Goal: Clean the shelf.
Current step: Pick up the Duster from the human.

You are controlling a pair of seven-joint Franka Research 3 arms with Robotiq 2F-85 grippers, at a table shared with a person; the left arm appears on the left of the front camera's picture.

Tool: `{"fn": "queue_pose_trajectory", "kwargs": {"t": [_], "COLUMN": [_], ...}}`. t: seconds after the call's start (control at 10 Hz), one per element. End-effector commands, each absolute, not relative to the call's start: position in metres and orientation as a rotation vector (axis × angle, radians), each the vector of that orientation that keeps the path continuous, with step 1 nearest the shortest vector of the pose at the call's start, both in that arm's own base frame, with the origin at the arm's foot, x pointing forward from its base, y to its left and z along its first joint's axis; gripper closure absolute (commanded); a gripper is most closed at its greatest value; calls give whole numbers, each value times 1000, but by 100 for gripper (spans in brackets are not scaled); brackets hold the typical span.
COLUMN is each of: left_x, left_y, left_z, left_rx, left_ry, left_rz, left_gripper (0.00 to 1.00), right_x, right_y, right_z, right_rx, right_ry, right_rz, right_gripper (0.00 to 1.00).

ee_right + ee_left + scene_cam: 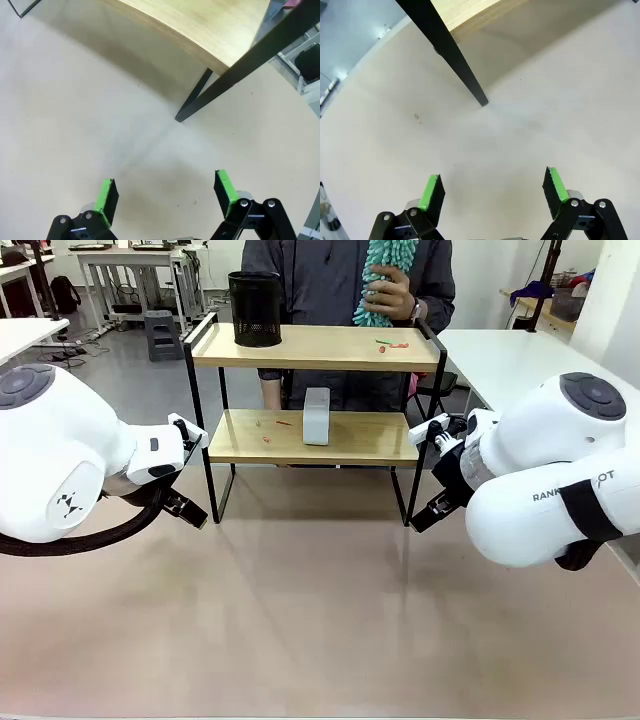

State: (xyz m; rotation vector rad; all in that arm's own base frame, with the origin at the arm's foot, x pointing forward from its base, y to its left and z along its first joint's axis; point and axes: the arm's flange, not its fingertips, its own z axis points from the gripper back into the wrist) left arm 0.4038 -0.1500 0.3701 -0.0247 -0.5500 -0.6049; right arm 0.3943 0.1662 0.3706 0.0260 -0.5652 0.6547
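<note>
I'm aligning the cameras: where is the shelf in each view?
Front: shelf, upper centre.
Left wrist: one leg and lower board, top centre-left.
Right wrist: lower board and another leg, top right.
Shared landmark: the light lower board.

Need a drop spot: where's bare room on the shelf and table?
Upper board: free middle, between black mesh cup and scraps at right. Lower board: free right of white box; bits left of it. Table before the shelf is bare between left claw and right claw, both open.
</note>
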Motion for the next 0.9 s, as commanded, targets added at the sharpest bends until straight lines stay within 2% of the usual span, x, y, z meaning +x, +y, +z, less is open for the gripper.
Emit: {"fn": "queue_pose_trajectory", "kwargs": {"t": [0.0,0.8], "left_x": [404,404], "left_y": [-150,-150], "left_z": [370,370], "left_rx": [-25,-25], "left_ry": [-550,-550], "left_rz": [-605,-605], "left_gripper": [0,0], "right_x": [394,394], "right_y": [166,166], "right_z": [371,371], "right_rx": [26,26], "right_ry": [-565,-565], "right_rz": [655,655], "right_gripper": [0,0]}}
